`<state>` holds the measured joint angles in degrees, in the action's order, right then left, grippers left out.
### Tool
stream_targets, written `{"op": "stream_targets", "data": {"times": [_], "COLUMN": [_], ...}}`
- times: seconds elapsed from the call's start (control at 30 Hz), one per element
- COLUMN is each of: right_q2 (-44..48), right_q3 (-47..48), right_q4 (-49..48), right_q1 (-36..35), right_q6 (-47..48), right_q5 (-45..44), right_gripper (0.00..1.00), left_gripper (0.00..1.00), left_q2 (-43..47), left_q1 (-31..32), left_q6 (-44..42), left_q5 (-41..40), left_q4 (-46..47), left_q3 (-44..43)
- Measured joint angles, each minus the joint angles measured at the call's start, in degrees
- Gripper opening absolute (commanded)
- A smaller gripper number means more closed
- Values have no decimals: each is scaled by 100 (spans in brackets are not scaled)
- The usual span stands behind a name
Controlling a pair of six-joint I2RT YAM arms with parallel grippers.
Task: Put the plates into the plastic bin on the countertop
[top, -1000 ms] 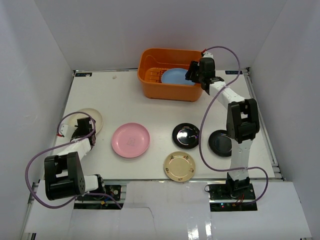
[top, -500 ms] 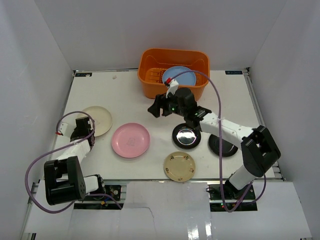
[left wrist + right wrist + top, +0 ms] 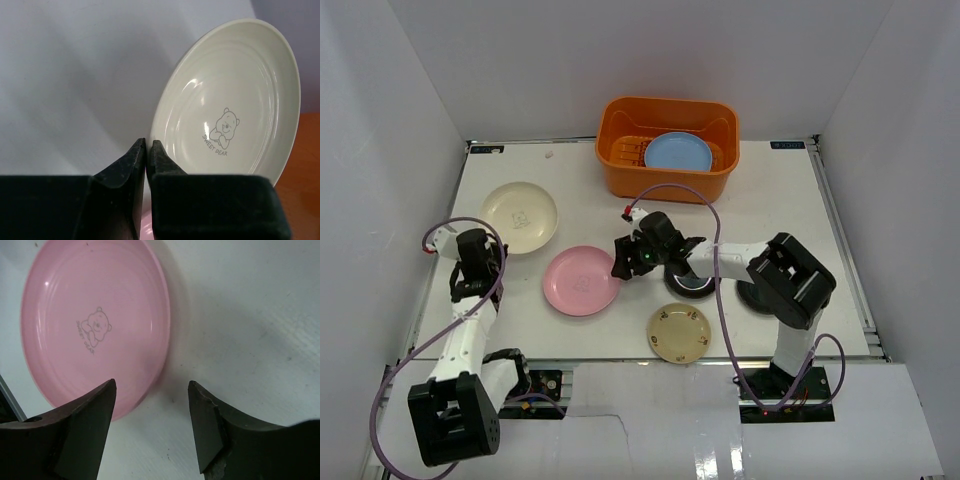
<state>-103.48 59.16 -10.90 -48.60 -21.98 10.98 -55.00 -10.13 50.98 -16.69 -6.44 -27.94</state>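
Observation:
The orange plastic bin (image 3: 665, 175) stands at the back of the white countertop (image 3: 570, 190) with a light blue plate (image 3: 677, 152) inside. My left gripper (image 3: 485, 243) (image 3: 148, 145) is shut on the rim of the cream plate (image 3: 520, 217) (image 3: 232, 105) and holds it raised and tilted. My right gripper (image 3: 620, 262) (image 3: 150, 405) is open and empty, low at the right edge of the pink plate (image 3: 580, 281) (image 3: 95, 325). One finger is over the rim and the other over bare countertop.
A black plate with a silver centre (image 3: 692, 283) and a plain black plate (image 3: 757, 293) lie partly under my right arm. A gold plate (image 3: 679, 332) lies near the front edge. White walls enclose the countertop.
My right arm left the bin, where the light blue plate stays, and swung down to the pink plate's right edge. My left gripper lifted the cream plate and moved it away from the front.

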Motion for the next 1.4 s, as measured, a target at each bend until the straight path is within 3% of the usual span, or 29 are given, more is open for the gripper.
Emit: {"op": "stream_targets", "data": {"times": [0.2,0.3,0.33,0.5,0.73,1.0,1.4], "right_q2": [-544,-680,-688,-348,1655,3377,4712], "right_q3": [107,188,188,-114,-1552,-2374,-2782], "right_q4": [-63,-144,-160,-308,-225,-162,658], "right_q1": [-157,-184,-186,-205,-94,-17,-15], "right_q6": [-155,-256,-321,-457,-393,-328,-236], "right_q5": [-11,-37,-92,-269,-798,-883,-922], "right_gripper": [43,10,8,8,8,8,8], "left_gripper": [0,0,0,0,0,0,0], "left_q2": [428,498,498,302,-942,-3370,-6968], "left_q1": [0,13,28,306,1655,2662,3195], "left_q6": [-142,-184,-190,-234,-511,-911,-1696], "left_q5": [636,962,1058,1473,1397,1233,1200], "left_q4": [4,0,0,7,256,494,-398], "left_q3": [-240,-455,-538,-1167,-2634,-4758,-8520]}}
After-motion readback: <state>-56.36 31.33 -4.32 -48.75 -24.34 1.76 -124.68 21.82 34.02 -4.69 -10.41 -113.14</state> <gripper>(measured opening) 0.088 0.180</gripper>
